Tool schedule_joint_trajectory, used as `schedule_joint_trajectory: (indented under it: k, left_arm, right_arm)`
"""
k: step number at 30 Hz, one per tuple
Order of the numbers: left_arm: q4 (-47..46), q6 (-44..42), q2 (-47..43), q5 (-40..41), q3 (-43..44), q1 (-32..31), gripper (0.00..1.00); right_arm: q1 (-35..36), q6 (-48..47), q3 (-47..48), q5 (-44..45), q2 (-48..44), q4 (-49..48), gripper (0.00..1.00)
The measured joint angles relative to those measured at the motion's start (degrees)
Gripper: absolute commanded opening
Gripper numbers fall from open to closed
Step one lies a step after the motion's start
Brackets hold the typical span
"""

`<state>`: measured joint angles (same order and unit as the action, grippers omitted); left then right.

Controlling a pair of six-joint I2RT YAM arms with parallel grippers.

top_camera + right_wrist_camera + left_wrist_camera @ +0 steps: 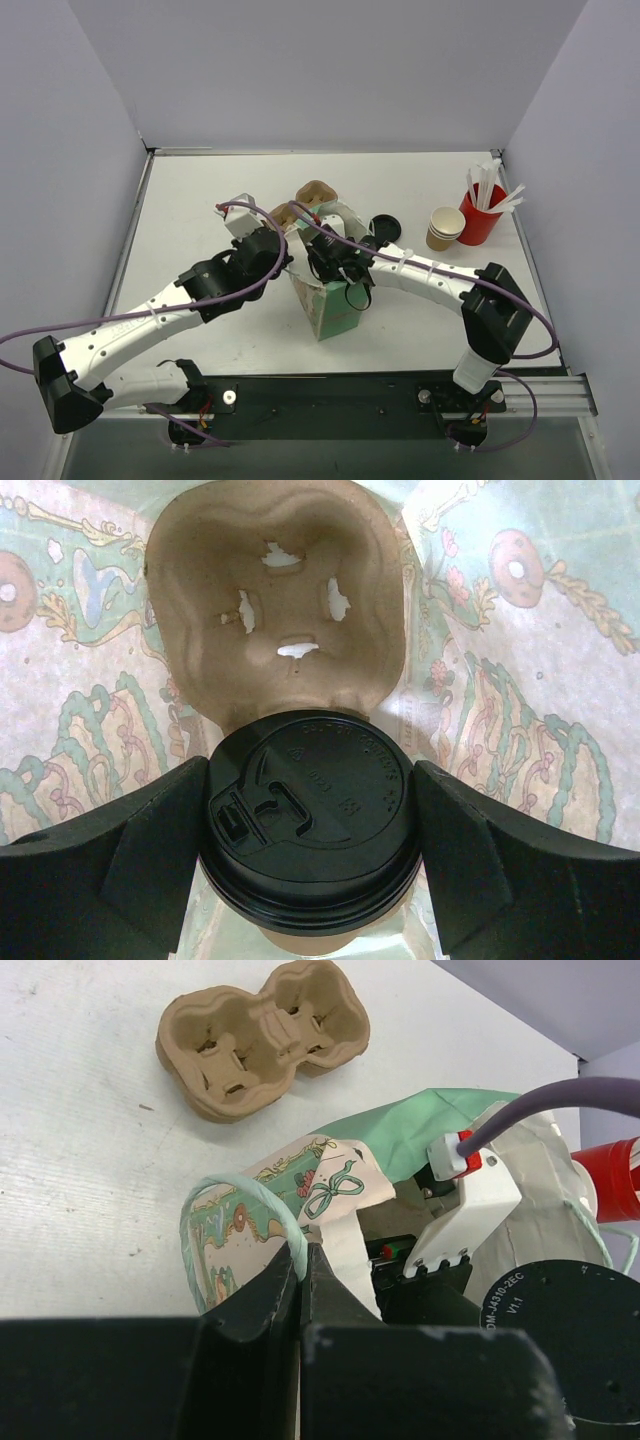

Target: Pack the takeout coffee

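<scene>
**Coffee goes down into the held-open bag**

We see the takeout coffee (310, 815) from above in the right wrist view. Its black lid faces the camera and a sliver of brown paper cup shows under it at 6 o'clock. It is inside the paper bag (520, 680), whose printed walls rise around it. The right gripper (310, 825) has it, jaws spread wide with one finger against each side of the cup just below the lid rim. We judge the grip sits there so the cup stays upright and the lid is not squeezed off.

At 12 o'clock from the lid lies a pulp carrier (275, 630) on the bag's floor, with one socket bare. The cup seems aimed at the nearer socket, which it hides. We cannot tell whether it is seated yet.

The left gripper (303, 1280) is closed almost fully, pinching the bag's rim where the mint cord handle (250, 1195) loops in. From overhead it holds at 9 o'clock of the bag's mouth. We take this as bracing the mouth open and steadying the bag while the other arm reaches in.

Around the bag on the table (200, 200), a second carrier (316, 192) rests at 12 o'clock. A loose black lid (385, 222) lies at about 1 o'clock. At 2 o'clock are a stack of spare cups (445, 228) and, touching it, the red cup of white sticks (480, 215).
</scene>
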<state>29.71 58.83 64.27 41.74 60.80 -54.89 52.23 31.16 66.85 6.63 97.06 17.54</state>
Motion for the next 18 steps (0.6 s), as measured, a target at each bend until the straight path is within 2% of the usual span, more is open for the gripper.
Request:
schedule_joint_trajectory:
  k: [18]
  left_arm:
    - [1.7, -2.2, -2.6, 0.0, -1.3, 0.2, 0.00]
  right_arm:
    - [0.3, -1.2, 3.7, -0.2, 1.4, 3.7, 0.03]
